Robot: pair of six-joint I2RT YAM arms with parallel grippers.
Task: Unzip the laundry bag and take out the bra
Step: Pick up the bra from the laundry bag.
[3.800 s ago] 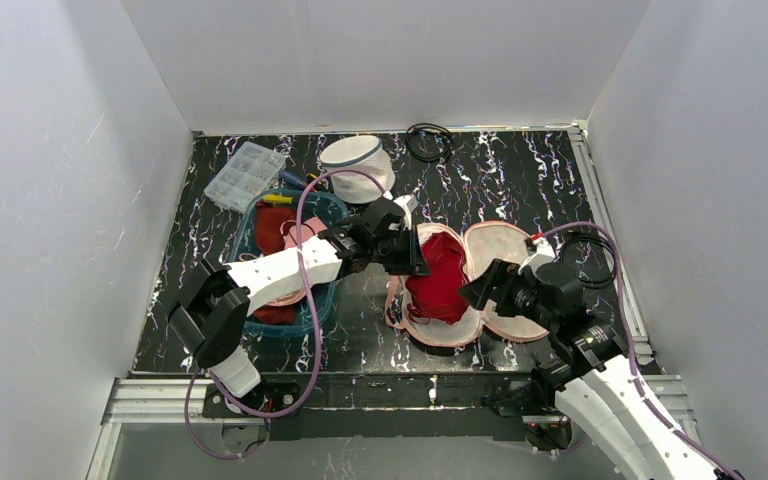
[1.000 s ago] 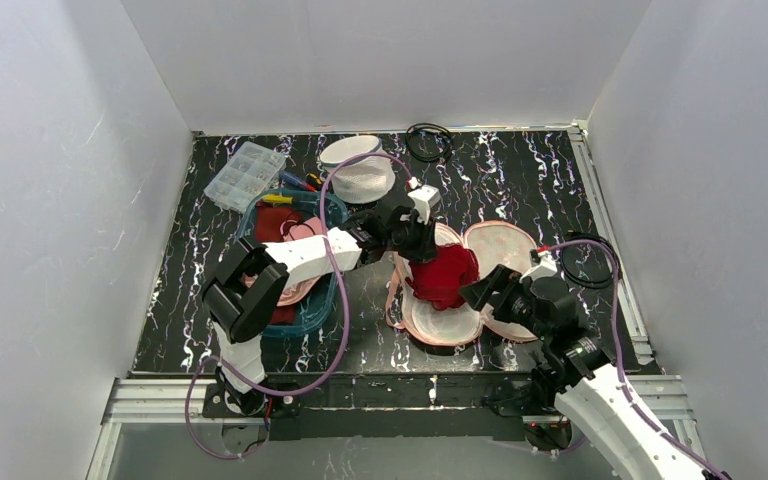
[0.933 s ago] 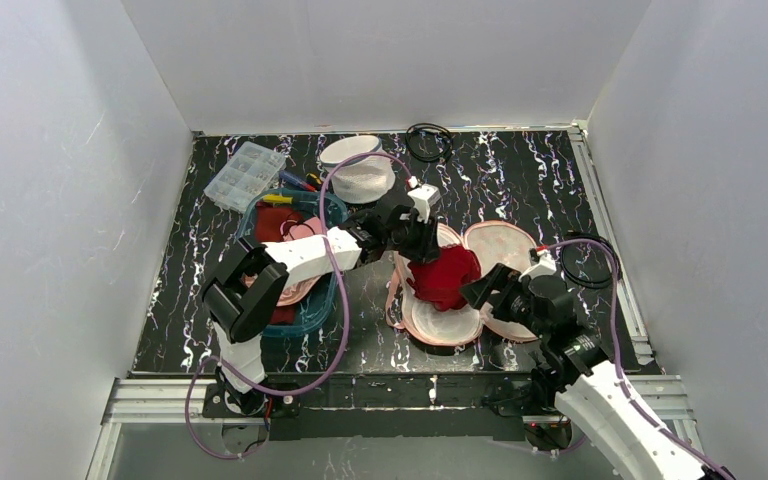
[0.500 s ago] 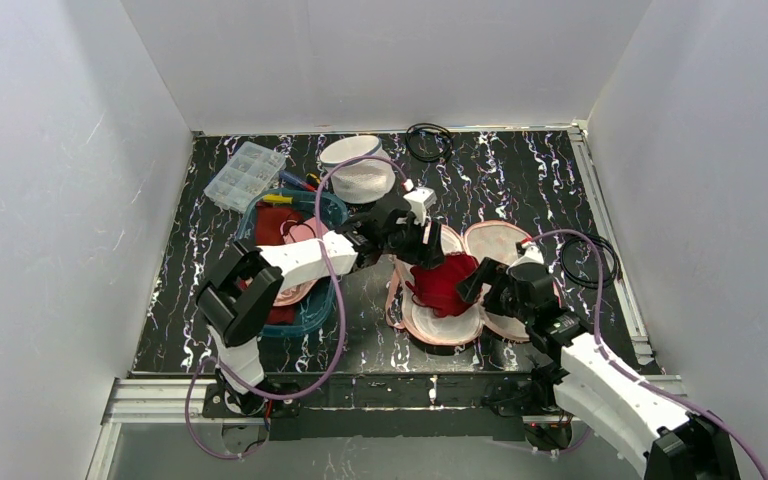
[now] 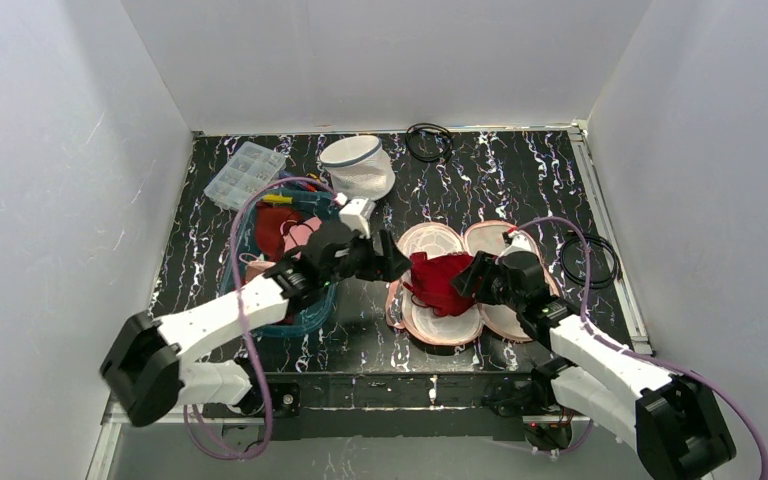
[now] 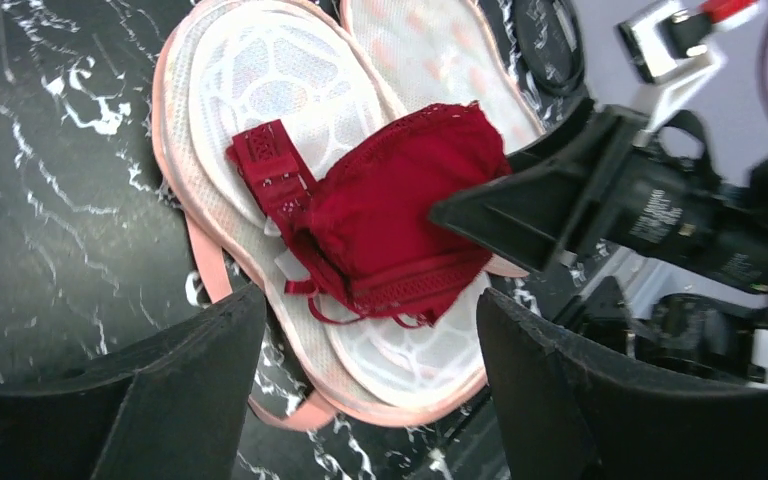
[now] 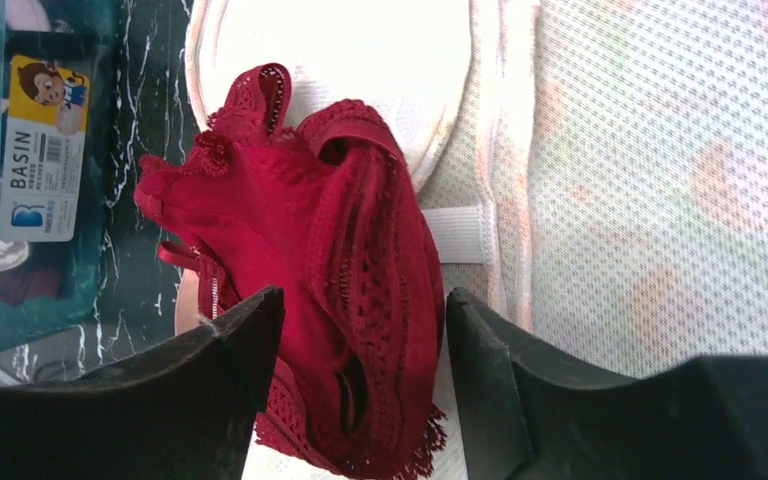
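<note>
A teal basin (image 5: 300,325) (red and pink cloth (image 5: 268,228) inside) sits just left of the left pincer (image 5: 385,265), a clear compartment box (image 5: 244,175) beyond it. A black cable coil (image 5: 600,268) lies right of the right pincer (image 5: 470,280).

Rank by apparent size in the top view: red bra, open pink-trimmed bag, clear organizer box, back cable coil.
Largest: open pink-trimmed bag; then red bra and clear organizer box, too alike to rank; back cable coil smallest.

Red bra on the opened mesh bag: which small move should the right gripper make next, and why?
Probably close the right gripper on the red bra. Its open fingers appear to straddle the bunched fabric, which lies loose on the unzipped pink-trimmed mesh bag, and the left gripper stands open beside it, holding nothing.
</note>
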